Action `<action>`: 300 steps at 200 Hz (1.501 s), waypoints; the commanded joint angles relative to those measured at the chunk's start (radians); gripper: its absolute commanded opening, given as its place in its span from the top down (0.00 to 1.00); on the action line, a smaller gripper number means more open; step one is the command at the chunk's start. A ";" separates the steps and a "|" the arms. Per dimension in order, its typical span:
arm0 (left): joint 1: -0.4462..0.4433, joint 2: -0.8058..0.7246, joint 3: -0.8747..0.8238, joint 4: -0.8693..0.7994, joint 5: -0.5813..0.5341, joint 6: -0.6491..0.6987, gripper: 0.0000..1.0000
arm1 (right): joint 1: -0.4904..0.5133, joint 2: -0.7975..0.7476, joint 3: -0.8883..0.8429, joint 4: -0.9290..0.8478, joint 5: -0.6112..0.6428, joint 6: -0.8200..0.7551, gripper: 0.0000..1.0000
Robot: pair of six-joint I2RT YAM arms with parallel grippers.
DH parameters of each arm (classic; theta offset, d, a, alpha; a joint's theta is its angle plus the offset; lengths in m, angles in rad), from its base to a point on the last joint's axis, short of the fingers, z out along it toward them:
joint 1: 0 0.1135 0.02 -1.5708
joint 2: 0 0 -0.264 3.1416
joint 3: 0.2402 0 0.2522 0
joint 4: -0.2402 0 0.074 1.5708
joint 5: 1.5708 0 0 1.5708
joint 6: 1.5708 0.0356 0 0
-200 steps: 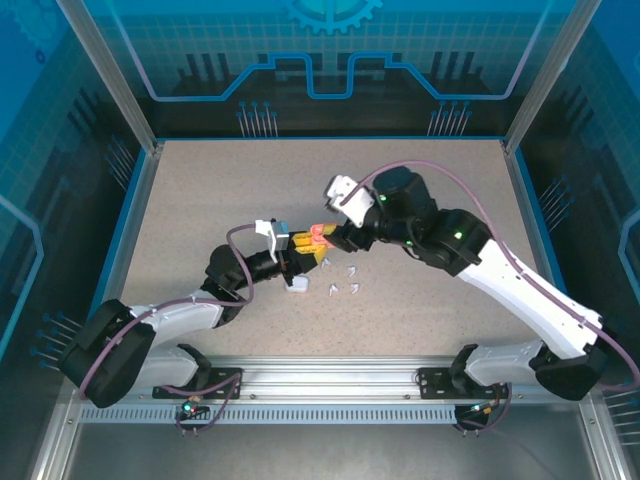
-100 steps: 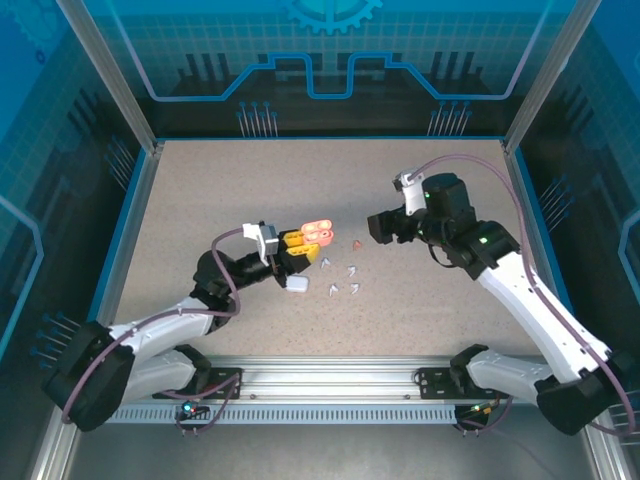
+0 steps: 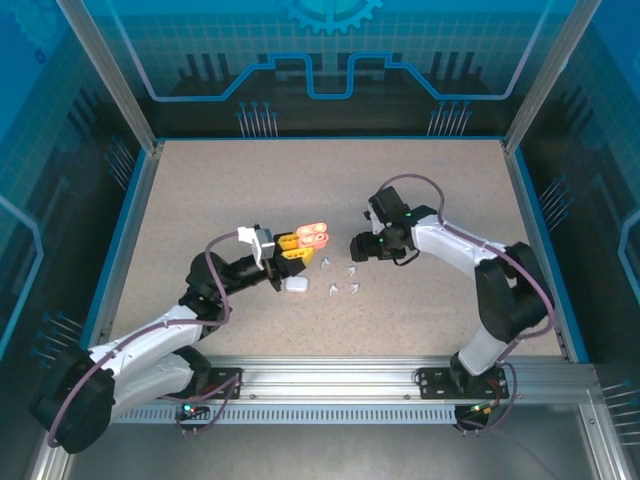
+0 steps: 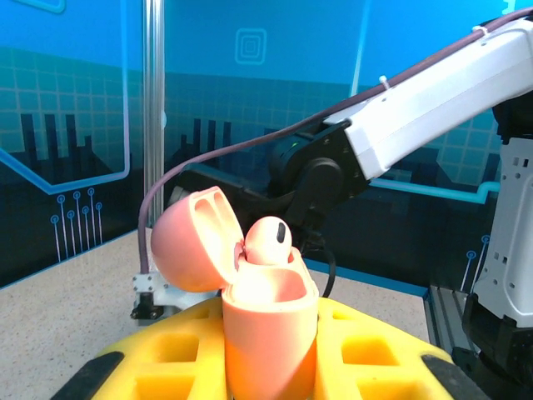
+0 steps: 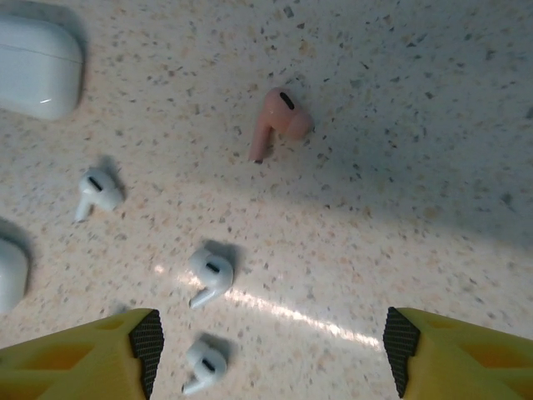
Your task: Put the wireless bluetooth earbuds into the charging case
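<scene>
table (image 3: 200, 190): speckled | on it: white earbuds (image 5: 210, 275), pink earbud (image 5: 279, 121), white case (image 5: 33, 67)

Salmon-pink case (image 4: 268, 333), white earbuds (image 5: 208, 275)

Bright overhead light washes the speckled tabletop (image 5: 433, 125); soft shadows hug the white earbuds (image 5: 210, 275) beside a glare streak, right wrist view.

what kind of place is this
Likely a robot lab cell: a speckled table walled by blue printed panels on aluminium posts, with two arms bolted to a rail at its near edge.
</scene>
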 commanded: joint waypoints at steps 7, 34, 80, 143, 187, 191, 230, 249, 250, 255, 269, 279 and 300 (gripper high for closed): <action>-0.008 -0.017 0.003 -0.006 -0.019 0.030 1.00 | 0.003 0.084 0.051 0.086 -0.038 0.067 0.26; -0.007 -0.016 0.000 -0.001 -0.024 0.033 1.00 | 0.016 0.150 0.099 0.098 -0.015 0.083 0.26; -0.007 -0.019 -0.001 0.001 -0.026 0.033 1.00 | 0.038 0.239 0.187 0.050 0.051 0.082 0.29; -0.008 -0.036 -0.001 -0.011 -0.029 0.037 1.00 | 0.043 0.288 0.231 0.019 0.074 0.098 0.30; -0.008 -0.047 -0.001 -0.025 -0.031 0.040 1.00 | 0.048 0.318 0.253 0.019 0.051 0.099 0.34; -0.007 -0.049 -0.001 -0.027 -0.032 0.041 1.00 | 0.048 0.319 0.255 0.018 0.048 0.100 0.34; -0.008 -0.070 -0.001 -0.047 -0.034 0.048 1.00 | 0.051 0.335 0.273 0.019 0.036 0.097 0.35; -0.007 -0.075 -0.001 -0.053 -0.036 0.050 1.00 | 0.055 0.340 0.277 0.037 0.023 0.090 0.36; -0.007 -0.074 -0.001 -0.053 -0.036 0.050 1.00 | 0.055 0.339 0.277 0.037 0.023 0.090 0.36; -0.008 -0.076 -0.001 -0.054 -0.036 0.050 1.00 | 0.056 0.341 0.280 0.039 0.023 0.090 0.36; -0.007 -0.077 -0.001 -0.054 -0.036 0.051 1.00 | 0.056 0.353 0.293 0.033 0.022 0.089 0.38; -0.008 -0.078 -0.003 -0.057 -0.035 0.051 1.00 | 0.056 0.360 0.303 0.026 0.022 0.087 0.39; -0.008 -0.085 -0.004 -0.060 -0.035 0.055 1.00 | 0.060 0.370 0.318 0.009 0.032 0.081 0.40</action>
